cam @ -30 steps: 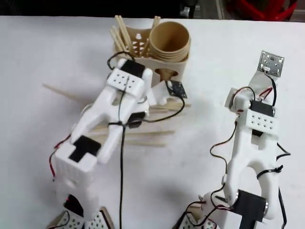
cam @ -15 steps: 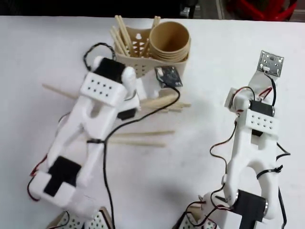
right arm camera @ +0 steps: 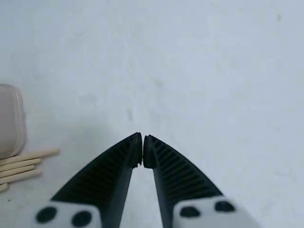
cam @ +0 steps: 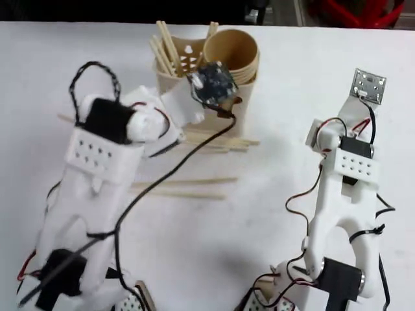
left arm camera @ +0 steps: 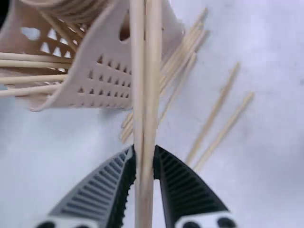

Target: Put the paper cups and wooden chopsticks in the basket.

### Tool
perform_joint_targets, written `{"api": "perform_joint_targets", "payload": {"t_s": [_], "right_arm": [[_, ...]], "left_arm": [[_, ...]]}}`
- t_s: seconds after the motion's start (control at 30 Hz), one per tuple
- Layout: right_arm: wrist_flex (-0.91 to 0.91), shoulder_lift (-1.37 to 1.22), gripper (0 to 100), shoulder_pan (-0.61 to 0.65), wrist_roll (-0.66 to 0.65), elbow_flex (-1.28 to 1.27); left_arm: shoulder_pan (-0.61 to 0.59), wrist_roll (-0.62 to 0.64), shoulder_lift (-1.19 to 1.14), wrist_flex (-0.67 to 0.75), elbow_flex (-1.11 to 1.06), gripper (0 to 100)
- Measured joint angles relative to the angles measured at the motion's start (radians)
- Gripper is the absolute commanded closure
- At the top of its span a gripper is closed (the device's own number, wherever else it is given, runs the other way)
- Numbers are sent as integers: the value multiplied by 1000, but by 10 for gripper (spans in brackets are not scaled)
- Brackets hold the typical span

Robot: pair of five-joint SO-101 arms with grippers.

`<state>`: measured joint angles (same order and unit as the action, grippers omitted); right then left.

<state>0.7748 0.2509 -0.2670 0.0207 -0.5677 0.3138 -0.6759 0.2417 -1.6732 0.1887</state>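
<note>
My left gripper (left arm camera: 144,159) is shut on a pair of wooden chopsticks (left arm camera: 145,71) that stick out past the side of the beige perforated basket (left arm camera: 95,80). From above, the left arm (cam: 97,155) is raised beside the basket (cam: 243,107), with its wrist at the basket's near wall. Stacked paper cups (cam: 231,52) and several chopsticks (cam: 165,42) stand inside the basket. More chopsticks lie on the table: a bundle (cam: 220,141) by the basket and a pair (cam: 188,188) nearer the arms. My right gripper (right arm camera: 142,151) is shut on nothing, low over bare table.
The right arm (cam: 343,181) stands at the right side of the white table (cam: 279,162), apart from the basket. A single chopstick (cam: 65,118) pokes out left of the left arm. Ends of the chopstick bundle (right arm camera: 23,164) lie near the right gripper.
The left arm has risen from the loose chopsticks and drawn back to the left, its wrist swinging up toward the basket with chopsticks held. The right arm has kept still.
</note>
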Motion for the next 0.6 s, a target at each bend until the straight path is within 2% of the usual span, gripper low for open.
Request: {"api": "perform_joint_targets", "payload": {"t_s": [0.33, 0.6], "right_arm": [[0, 0, 978, 0, 0, 0], [0, 0, 978, 0, 0, 0]], "left_arm": [[-2, 212, 78, 239, -2, 979], [-2, 290, 46, 446, -3, 980]]}}
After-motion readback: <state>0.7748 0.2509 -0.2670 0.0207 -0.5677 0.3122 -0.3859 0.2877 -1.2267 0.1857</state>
